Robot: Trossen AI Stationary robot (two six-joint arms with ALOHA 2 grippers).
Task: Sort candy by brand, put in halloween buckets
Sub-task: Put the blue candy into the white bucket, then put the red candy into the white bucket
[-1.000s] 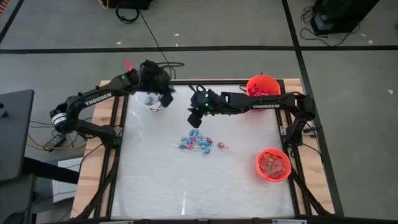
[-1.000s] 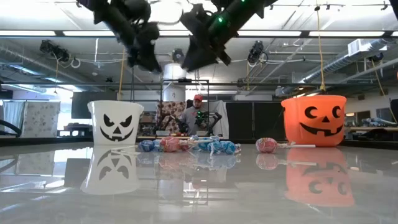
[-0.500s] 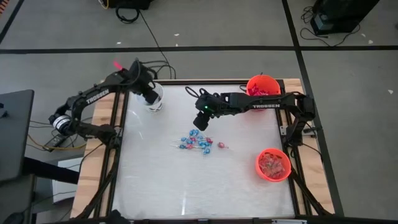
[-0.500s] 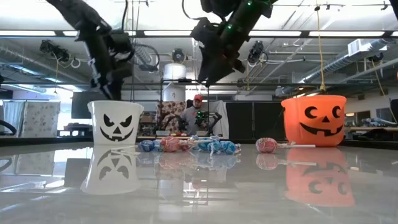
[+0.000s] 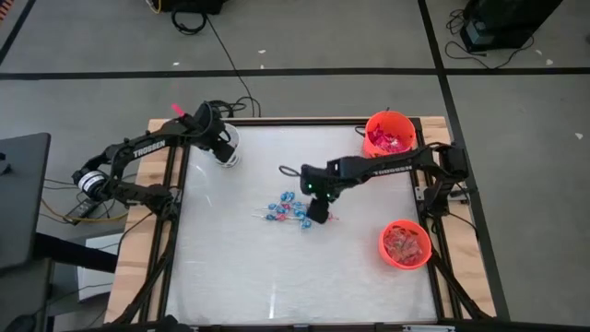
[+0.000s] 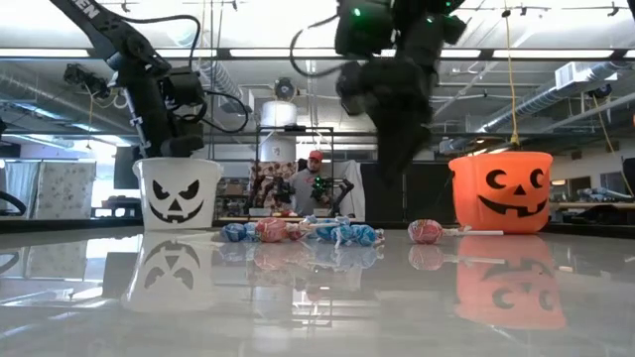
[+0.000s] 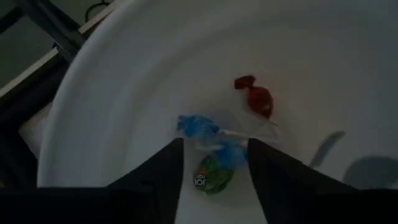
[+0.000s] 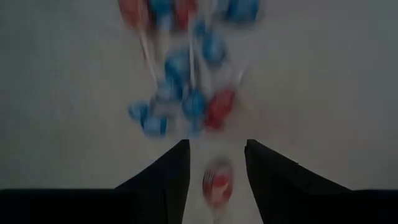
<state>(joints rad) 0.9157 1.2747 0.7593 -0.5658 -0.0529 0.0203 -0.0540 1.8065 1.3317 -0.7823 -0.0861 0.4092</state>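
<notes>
High view tells most of it: the table (image 5: 230,267) holds three buckets, a white bucket (image 5: 227,148) at the far left corner, one orange bucket (image 5: 388,135) at the far right and another orange bucket (image 5: 406,244) nearer on the right, both already holding candy.

Biggest change in the last second is the right arm. It was up near the middle of the far edge, and now it has swung down over the leftover candy pile (image 5: 288,211) in the middle. The right claw (image 8: 214,163) has its fingers apart with a red-and-white lollipop (image 8: 217,179) sitting between them, not pinched yet.

The left claw (image 7: 211,155) has dropped to the white bucket's mouth, fingers spread and empty, with a few sweets (image 7: 214,146) lying on the bottom below it.

My read: left just finished a drop-off, and right is starting the next pick, so sorting is well along.
</notes>
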